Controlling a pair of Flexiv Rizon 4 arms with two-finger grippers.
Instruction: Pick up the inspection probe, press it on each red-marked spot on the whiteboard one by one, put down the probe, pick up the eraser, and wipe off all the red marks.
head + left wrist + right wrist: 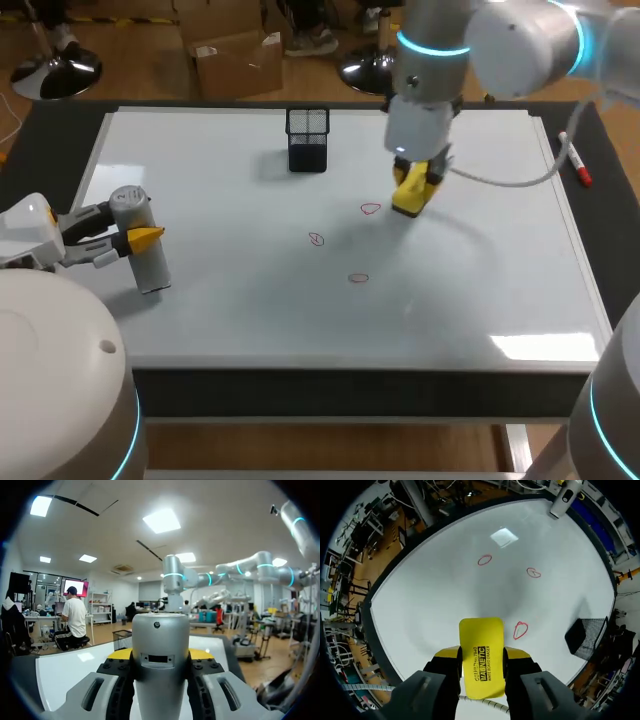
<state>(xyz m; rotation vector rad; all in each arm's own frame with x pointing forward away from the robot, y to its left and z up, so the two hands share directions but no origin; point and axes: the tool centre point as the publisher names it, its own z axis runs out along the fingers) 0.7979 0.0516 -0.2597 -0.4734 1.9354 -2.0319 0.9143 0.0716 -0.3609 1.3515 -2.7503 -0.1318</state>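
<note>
A grey cylindrical probe (138, 238) stands upright at the whiteboard's left side, and my left gripper (140, 238) is shut on it; in the left wrist view the probe (160, 665) fills the space between the yellow tips. My right gripper (413, 190) is shut on a yellow eraser (410, 198), held just above the board beside the nearest red mark (371, 209). From the right wrist, the eraser (481, 656) sticks out between the fingers, with that mark (520, 629) close beside its end. Two more red marks (317, 239) (359, 278) lie mid-board.
A black mesh pen holder (307, 139) stands at the back of the whiteboard (480, 290). A red-capped marker (575, 159) lies at the board's right edge. A cable hangs from my right wrist toward the marker.
</note>
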